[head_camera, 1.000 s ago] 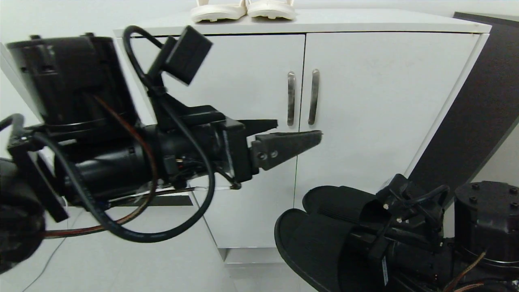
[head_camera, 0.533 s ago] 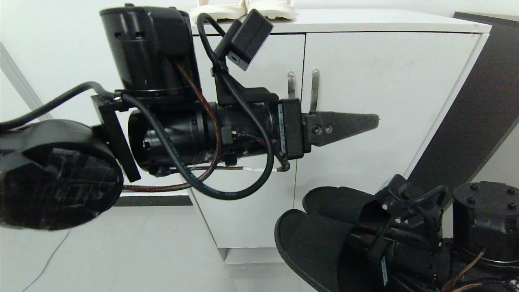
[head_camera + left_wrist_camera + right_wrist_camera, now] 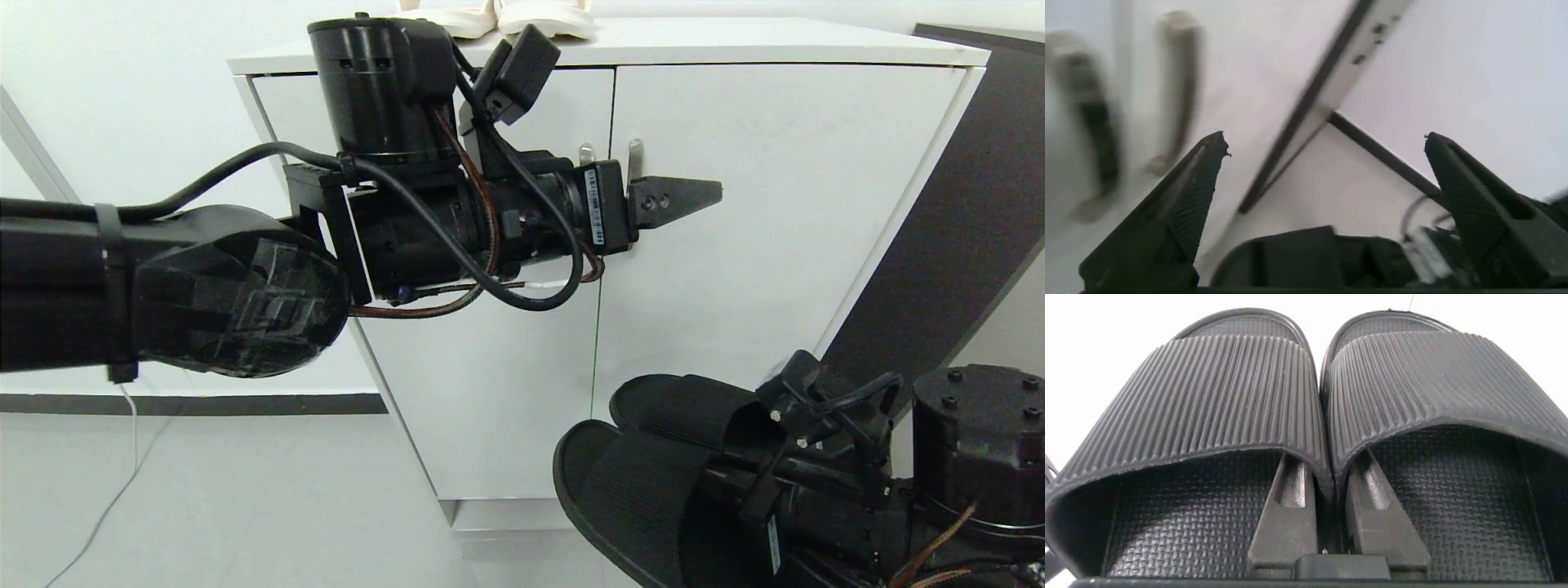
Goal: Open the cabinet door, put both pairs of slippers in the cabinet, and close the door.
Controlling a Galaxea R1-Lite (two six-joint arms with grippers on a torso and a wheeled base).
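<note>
Room behind: white wall (image 3: 122,98), dark skirting (image 3: 245,403), pale floor (image 3: 245,506), thin cable (image 3: 122,482), dark panel (image 3: 963,204).
The skirting runs as a narrow band along the wall's foot, and the floor spreads out from the wall just below it. The white cable crosses the skirting at the wall's foot and trails over the floor away from the wall. A pale strip (image 3: 33,147) slants across the wall's upper left. The panel stands tilted at the wall's far right.
</note>
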